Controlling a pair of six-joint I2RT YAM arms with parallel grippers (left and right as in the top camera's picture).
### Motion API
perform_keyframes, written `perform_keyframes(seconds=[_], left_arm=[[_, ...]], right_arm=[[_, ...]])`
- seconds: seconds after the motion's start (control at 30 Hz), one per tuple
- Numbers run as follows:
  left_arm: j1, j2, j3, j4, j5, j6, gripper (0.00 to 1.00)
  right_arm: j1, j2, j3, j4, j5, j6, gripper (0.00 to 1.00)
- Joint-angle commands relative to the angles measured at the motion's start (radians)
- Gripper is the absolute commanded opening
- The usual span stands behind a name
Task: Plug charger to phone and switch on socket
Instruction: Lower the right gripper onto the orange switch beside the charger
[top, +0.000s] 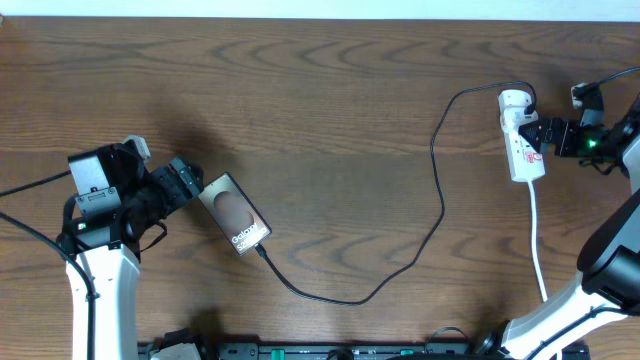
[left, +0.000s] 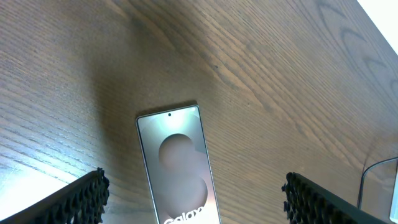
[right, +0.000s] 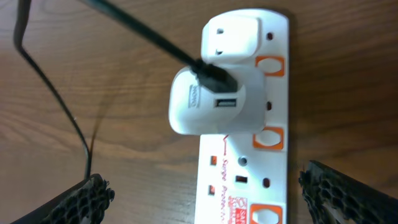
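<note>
The phone (top: 235, 213) lies face up at the left, "Galaxy" lettering showing; in the left wrist view (left: 177, 165) it lies between my fingers. The charger cable (top: 437, 190) runs from a white adapter (right: 214, 102) on the socket strip (top: 524, 150) in a loop to the phone's near end (top: 263, 251), where its tip appears inserted. My left gripper (top: 192, 186) (left: 193, 202) is open, just left of the phone. My right gripper (top: 545, 136) (right: 208, 186) is open, its fingers either side of the strip (right: 249, 180). Orange-red switches (right: 268, 138) line the strip's edge.
The strip's white lead (top: 538, 240) runs toward the front edge at the right. The robots' thicker black cables trail at the far left (top: 30, 185) and top right (top: 605, 82). Bare wood lies between phone and strip.
</note>
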Motion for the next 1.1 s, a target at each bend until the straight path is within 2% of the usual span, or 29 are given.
perform_keyframes(seconds=[0.0,0.33,0.6,1.07], left_arm=[[0.003,0.005,-0.005,-0.003,-0.018,0.006,0.89],[0.003,0.005,-0.005,-0.003,-0.018,0.006,0.89],[0.003,0.005,-0.005,-0.007,-0.017,0.006,0.89],[0.003,0.005,-0.005,-0.007,-0.017,0.006,0.89]], right_arm=[[0.025,-0.004,0.005,0.021,0.015,0.050,0.98],[0.095,-0.003,0.005,0.045,0.116,0.089,0.95],[0.098,-0.003,0.005,0.062,0.184,0.146,0.95],[0.099,0.028,0.005,0.071,0.185,0.175,0.96]])
